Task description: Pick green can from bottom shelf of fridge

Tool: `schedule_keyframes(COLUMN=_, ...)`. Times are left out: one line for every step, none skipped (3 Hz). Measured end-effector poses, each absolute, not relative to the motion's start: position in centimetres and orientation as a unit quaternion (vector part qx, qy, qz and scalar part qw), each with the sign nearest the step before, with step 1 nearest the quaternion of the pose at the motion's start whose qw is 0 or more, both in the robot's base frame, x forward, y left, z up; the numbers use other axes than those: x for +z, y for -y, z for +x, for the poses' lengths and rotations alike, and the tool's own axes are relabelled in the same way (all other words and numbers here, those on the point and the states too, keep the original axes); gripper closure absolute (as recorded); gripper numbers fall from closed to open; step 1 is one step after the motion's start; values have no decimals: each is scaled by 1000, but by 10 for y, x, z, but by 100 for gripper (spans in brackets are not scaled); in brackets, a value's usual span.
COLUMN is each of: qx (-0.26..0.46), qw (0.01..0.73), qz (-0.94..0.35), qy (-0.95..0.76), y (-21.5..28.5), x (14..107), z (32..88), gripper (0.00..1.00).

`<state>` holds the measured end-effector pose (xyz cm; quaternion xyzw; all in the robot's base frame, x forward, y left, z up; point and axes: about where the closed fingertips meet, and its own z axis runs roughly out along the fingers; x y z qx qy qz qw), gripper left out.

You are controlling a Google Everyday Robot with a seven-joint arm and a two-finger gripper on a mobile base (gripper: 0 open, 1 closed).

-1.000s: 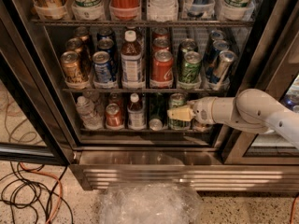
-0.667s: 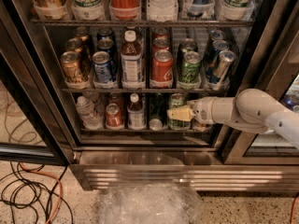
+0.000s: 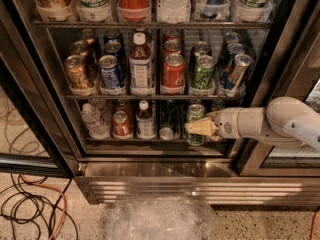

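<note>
The green can (image 3: 195, 115) stands at the right front of the bottom shelf (image 3: 125, 140) of the fridge (image 3: 45, 84). Its silver top shows, and its base overlaps the shelf's front rail. My gripper (image 3: 199, 129) reaches in from the right on a white arm (image 3: 280, 121). A pale finger (image 3: 202, 128) lies across the front of the can, and the gripper is shut on it. The can's far side is hidden.
On the same shelf, to the left, are a silver-topped can (image 3: 166, 131), a brown bottle (image 3: 145, 120), a red can (image 3: 121, 124) and a water bottle (image 3: 91, 116). A brighter green can (image 3: 204, 73) stands one rack up. The steel base strip (image 3: 160, 170), floor cables (image 3: 30, 209) and crumpled plastic (image 3: 160, 219) lie below.
My gripper and the green can have shifted very slightly forward and down. Everything else stands as before.
</note>
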<state>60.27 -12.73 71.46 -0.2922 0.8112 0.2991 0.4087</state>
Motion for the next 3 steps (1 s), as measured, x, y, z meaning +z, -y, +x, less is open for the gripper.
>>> schedule_keyframes(qx=312, qw=402, qz=-275, qy=-816, y=144, x=728, z=573, gripper=100)
schedule_keyframes(qx=352, qw=398, qz=-275, qy=-801, y=141, x=741, z=555, gripper=100)
schedule_keyframes(qx=416, qw=380, qz=-291, qy=-773, y=117, x=745, z=546, gripper=100)
